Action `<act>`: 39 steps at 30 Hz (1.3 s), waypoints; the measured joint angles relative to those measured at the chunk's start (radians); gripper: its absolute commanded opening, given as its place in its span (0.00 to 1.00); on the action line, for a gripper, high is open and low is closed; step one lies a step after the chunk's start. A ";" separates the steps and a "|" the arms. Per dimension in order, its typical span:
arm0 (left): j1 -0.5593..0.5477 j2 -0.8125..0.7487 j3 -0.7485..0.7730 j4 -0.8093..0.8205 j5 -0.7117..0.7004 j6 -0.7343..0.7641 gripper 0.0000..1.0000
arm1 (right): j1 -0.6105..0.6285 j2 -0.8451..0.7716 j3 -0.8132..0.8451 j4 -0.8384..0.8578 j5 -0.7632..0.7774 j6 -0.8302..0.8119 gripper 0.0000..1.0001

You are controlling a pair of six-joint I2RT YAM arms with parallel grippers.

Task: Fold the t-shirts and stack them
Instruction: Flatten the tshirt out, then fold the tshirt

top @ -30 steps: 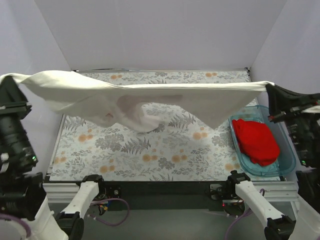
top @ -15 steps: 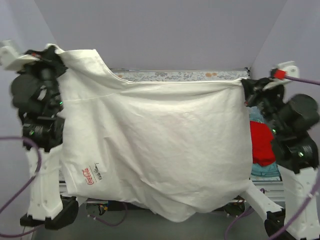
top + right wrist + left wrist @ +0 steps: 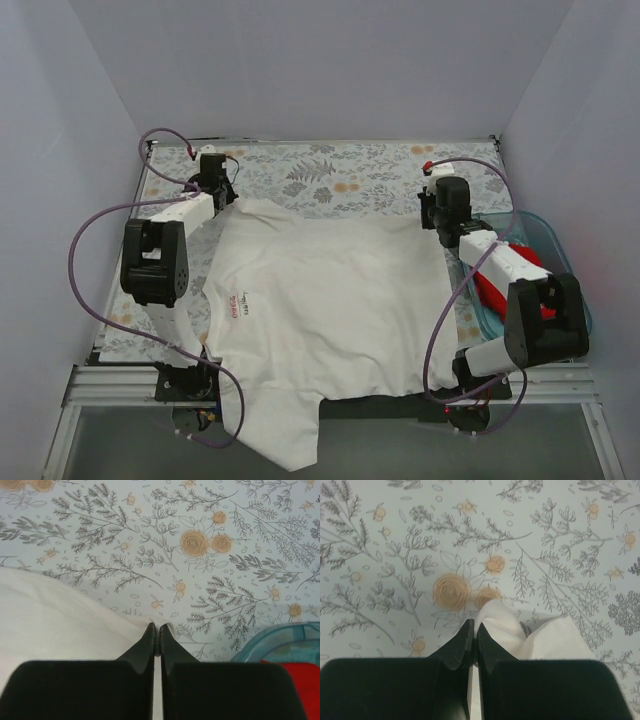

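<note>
The white t-shirt (image 3: pixel 320 300) is spread over the floral table, its far edge still held up, a small red script logo on its left side, one sleeve hanging over the near edge. My left gripper (image 3: pixel 228 196) is shut on its far left corner; the cloth (image 3: pixel 505 630) bunches at the fingertips (image 3: pixel 475 626). My right gripper (image 3: pixel 432 226) is shut on the far right corner, the white cloth (image 3: pixel 60 625) pinched at its tips (image 3: pixel 155 627). The red t-shirt (image 3: pixel 515 268) lies crumpled in the tub, partly hidden by the right arm.
The translucent blue tub (image 3: pixel 560 262) stands at the table's right edge, its rim showing in the right wrist view (image 3: pixel 280 640). Purple cables loop from both arms. White walls enclose the floral tablecloth (image 3: pixel 330 170) on three sides.
Both grippers have swung the white t-shirt from held high in the air down and forward, laying it over the table. The arms now reach to the far corners.
</note>
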 measured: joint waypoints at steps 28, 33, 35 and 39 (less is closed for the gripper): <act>0.064 0.345 0.465 -0.015 0.102 0.007 0.00 | -0.100 0.579 0.409 0.138 -0.071 -0.027 0.01; 0.064 0.326 0.465 -0.066 0.116 -0.013 0.00 | -0.101 0.579 0.469 0.099 -0.074 -0.028 0.01; 0.064 0.301 0.457 -0.093 0.114 -0.019 0.00 | -0.101 0.575 0.475 0.087 -0.071 -0.031 0.01; 0.064 0.206 0.409 -0.154 0.113 -0.033 0.00 | -0.102 0.553 0.468 0.039 -0.055 -0.025 0.01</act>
